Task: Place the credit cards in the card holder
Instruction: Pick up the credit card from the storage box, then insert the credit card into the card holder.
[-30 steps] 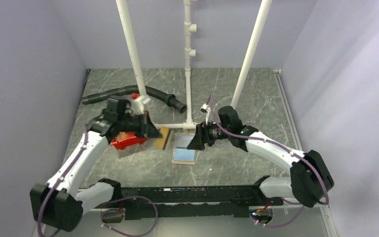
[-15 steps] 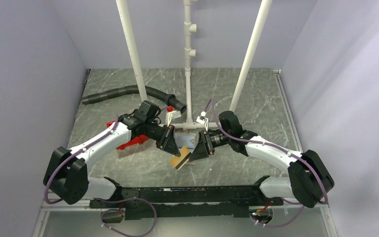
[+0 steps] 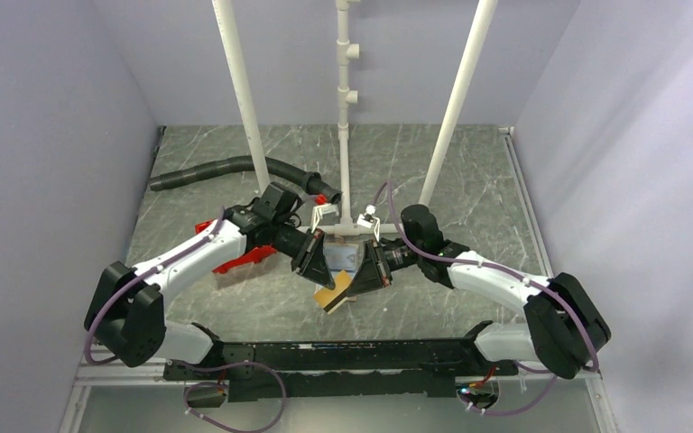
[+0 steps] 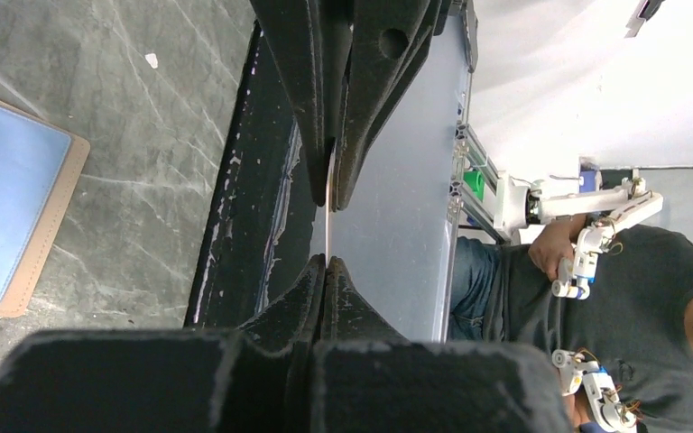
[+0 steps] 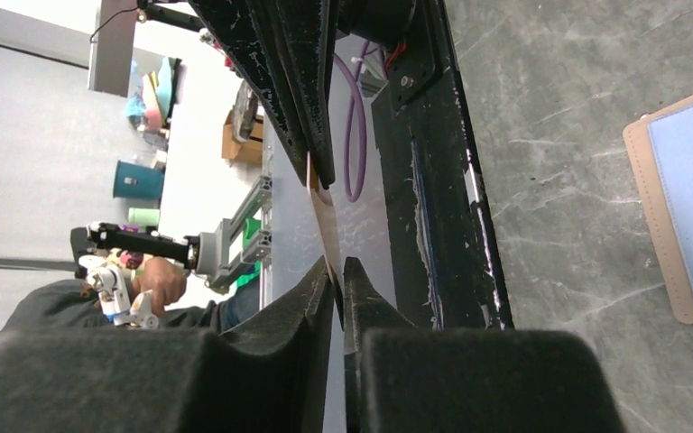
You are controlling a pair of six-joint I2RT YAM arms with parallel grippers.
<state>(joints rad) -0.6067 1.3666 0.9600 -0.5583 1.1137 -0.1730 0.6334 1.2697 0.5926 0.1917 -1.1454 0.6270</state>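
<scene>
A thin tan credit card (image 3: 333, 296) hangs above the table between both grippers, near the front edge of the card holder. My left gripper (image 3: 323, 282) is shut on one end of it. The left wrist view shows the card (image 4: 328, 216) edge-on, running from my left gripper (image 4: 327, 262) up into the right arm's fingers (image 4: 361, 108). My right gripper (image 3: 350, 287) has closed down on the other end. In the right wrist view the card (image 5: 327, 230) sits in the narrow slot of my right gripper (image 5: 337, 265). The card holder (image 3: 345, 256) lies open on the table, pale blue inside with a tan rim (image 4: 50, 225) (image 5: 654, 207).
A red bin (image 3: 235, 262) sits under the left forearm. A black corrugated hose (image 3: 235, 167) lies at the back left. White pipe uprights (image 3: 344, 135) stand behind the holder. A black rail (image 3: 343, 359) runs along the near edge.
The left arm swung from the red bin to the centre with the card. The right gripper met it there and its jaws closed from wide open down onto the card.
</scene>
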